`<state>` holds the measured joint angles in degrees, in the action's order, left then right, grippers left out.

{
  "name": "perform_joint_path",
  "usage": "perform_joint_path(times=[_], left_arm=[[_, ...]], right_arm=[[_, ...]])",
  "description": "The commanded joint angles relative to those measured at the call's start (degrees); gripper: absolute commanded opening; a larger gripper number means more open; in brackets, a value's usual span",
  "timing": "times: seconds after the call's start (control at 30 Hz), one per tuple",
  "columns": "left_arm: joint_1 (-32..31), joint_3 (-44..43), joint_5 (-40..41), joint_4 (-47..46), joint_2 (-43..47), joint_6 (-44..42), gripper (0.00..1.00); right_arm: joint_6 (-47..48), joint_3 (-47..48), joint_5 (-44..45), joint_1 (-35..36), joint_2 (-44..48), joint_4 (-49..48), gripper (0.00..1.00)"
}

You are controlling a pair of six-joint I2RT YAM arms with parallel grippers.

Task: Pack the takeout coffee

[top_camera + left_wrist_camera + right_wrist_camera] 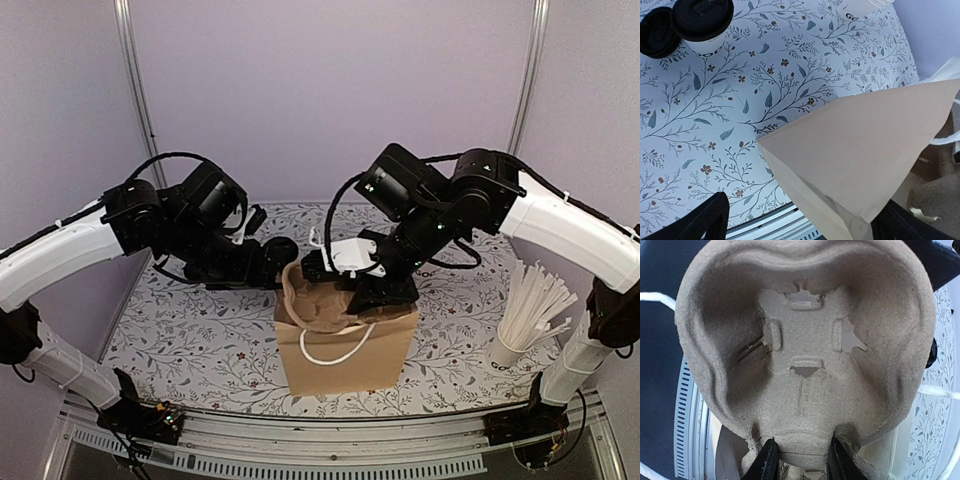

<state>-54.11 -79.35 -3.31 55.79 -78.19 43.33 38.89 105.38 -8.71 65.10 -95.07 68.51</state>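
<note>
One takeout coffee (703, 24), a white cup with a black lid, stands on the floral table in the left wrist view, with a second black lid (657, 32) beside it. A black lid shows behind the bag in the top view. A brown paper bag (350, 355) stands at the table's front middle. My right gripper (802, 456) is shut on a ridge of a grey pulp cup carrier (805, 350) and holds it at the bag's open top (315, 298). My left gripper (802, 212) is open, its fingers (710, 220) wide apart on either side of the bag's upper corner (855, 150).
A white cup full of white stirrers (525, 315) stands at the front right. Another white cup with black lettering (865, 6) shows at the top edge of the left wrist view. The table's metal front rail (330, 440) runs just below the bag.
</note>
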Motion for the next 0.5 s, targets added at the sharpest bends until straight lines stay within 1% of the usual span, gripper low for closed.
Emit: perform_joint_path(times=[0.0, 0.3, 0.47], left_arm=[[-0.7, 0.0, 1.0, 2.0, 1.5, -0.1, 1.00], [-0.8, 1.3, 1.2, 2.0, 1.8, -0.2, 1.00], [-1.5, 1.5, 0.3, 0.7, 1.8, -0.4, 1.00]], right_arm=[[-1.0, 1.4, 0.5, -1.5, -2.1, 3.3, 0.26], [-1.6, 2.0, 0.4, -3.0, -4.0, 4.6, 0.25], [-1.7, 6.6, -0.7, -3.5, -3.8, 4.5, 0.25]])
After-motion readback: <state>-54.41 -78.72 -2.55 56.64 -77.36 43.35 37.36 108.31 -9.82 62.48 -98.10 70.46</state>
